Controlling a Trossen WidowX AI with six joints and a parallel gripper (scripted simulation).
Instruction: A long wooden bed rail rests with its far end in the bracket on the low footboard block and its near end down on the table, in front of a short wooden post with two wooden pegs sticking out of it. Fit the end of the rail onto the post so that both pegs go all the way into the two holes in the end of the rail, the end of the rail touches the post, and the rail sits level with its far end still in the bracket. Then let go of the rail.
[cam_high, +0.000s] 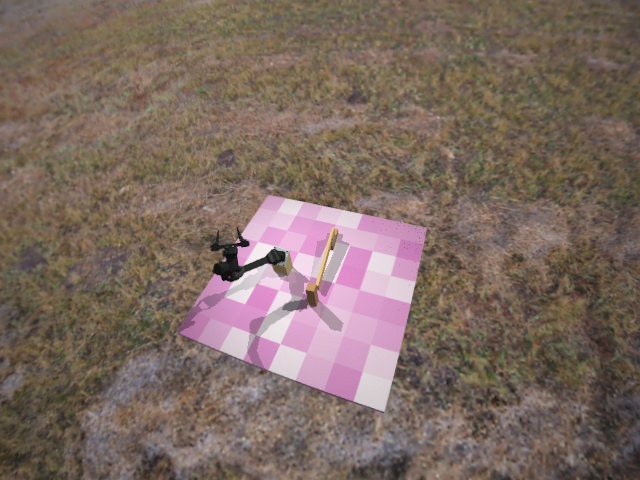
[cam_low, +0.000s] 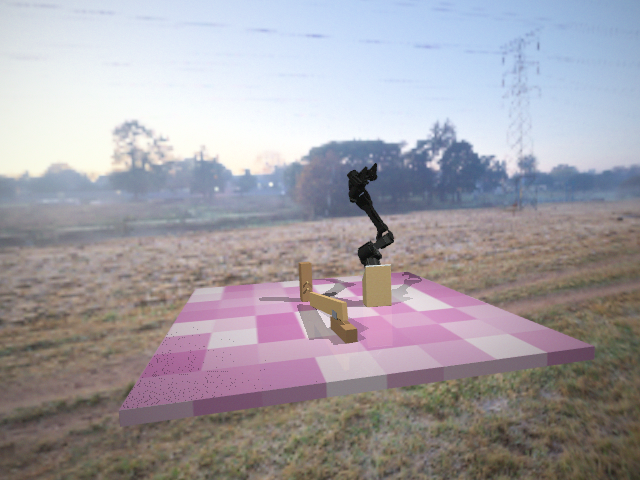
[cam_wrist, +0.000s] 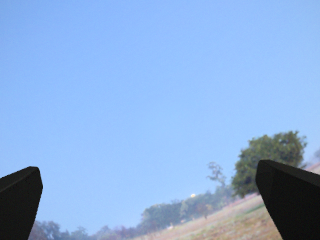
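Observation:
The wooden rail (cam_high: 324, 266) (cam_low: 328, 303) runs from the low footboard block (cam_low: 345, 332) toward the short post (cam_high: 311, 294) (cam_low: 305, 271). Its far end sits in the bracket on the block. Its near end slopes down to the table just in front of the post. A peg (cam_low: 306, 287) seems to show on the post above the rail's near end; the pegs and holes are too small to make out clearly. My gripper (cam_high: 227, 230) (cam_low: 373, 170) (cam_wrist: 150, 177) is wide open and empty, raised high above the table and well away from the rail, pointing away from it.
A beige block (cam_high: 283, 266) (cam_low: 377, 285) stands under the arm's base, to one side of the rail and post. The pink and white checkered table (cam_high: 377, 299) (cam_low: 289, 372) has grass around it. The wrist view shows only sky, trees and field beyond the fingers.

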